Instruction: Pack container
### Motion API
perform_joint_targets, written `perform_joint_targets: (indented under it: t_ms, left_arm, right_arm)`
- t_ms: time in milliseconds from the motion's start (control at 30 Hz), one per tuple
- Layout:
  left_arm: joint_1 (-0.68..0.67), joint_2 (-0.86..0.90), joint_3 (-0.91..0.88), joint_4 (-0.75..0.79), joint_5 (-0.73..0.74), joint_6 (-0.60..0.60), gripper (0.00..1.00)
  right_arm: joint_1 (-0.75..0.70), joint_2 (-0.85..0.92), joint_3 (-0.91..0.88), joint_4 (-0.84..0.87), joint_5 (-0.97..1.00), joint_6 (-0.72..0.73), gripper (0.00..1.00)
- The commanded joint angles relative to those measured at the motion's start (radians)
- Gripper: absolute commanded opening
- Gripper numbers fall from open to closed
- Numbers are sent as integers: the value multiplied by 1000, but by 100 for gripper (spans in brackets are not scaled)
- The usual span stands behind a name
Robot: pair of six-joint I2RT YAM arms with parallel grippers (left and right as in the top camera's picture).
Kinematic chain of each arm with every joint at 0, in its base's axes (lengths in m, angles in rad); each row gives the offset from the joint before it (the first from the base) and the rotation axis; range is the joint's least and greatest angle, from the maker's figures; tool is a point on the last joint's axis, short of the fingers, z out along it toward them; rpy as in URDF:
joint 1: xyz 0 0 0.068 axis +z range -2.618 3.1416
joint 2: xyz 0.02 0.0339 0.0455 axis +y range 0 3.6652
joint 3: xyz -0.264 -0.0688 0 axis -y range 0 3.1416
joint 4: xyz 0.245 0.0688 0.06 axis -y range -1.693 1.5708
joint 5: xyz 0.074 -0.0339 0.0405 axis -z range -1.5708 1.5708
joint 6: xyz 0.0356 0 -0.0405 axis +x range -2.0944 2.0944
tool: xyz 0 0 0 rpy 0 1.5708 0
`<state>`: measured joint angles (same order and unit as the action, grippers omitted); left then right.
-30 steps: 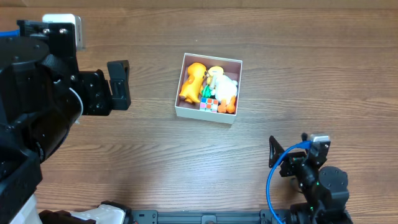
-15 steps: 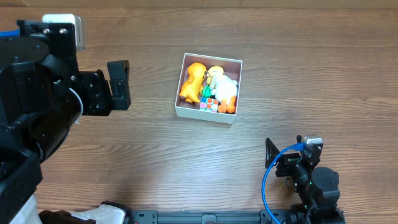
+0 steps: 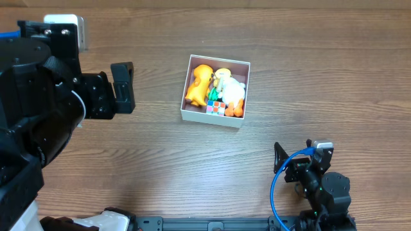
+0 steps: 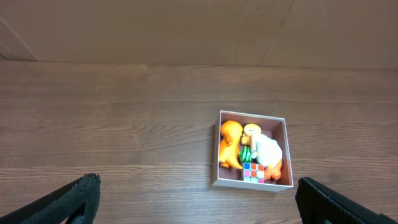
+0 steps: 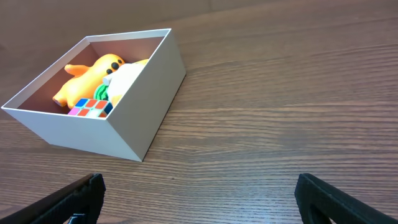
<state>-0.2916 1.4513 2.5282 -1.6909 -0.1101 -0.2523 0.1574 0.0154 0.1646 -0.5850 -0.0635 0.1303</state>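
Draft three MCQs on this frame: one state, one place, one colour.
1. The left gripper and the right gripper are: A both shut on toys; B both open; C one open, one shut.
2. The puzzle cube lies: A in the container; B in the left gripper; C in the right gripper.
3. The biggest toy in the container is: A blue; B black; C orange.

Answers:
1 B: each wrist view shows its fingers wide apart with nothing between them.
2 A: the cube sits among the toys inside the container's walls.
3 C: it shows orange in all three views.
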Motion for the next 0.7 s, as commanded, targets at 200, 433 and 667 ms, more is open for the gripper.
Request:
perform_joint_targets:
  t_ms: [200,433,667]
  left_arm:
    - [51,-37,-43,24,-43,36,100]
    - [252,-277,-541,385,98,45,100]
    - [338,-728,-1373,916,129,104,100]
  right_arm:
    - [-3,-10,-12,7,-5,-1,100]
    - [-3,-10,-12,8,-5,-1,100]
    - [-3,-10,-12,7,-5,-1,100]
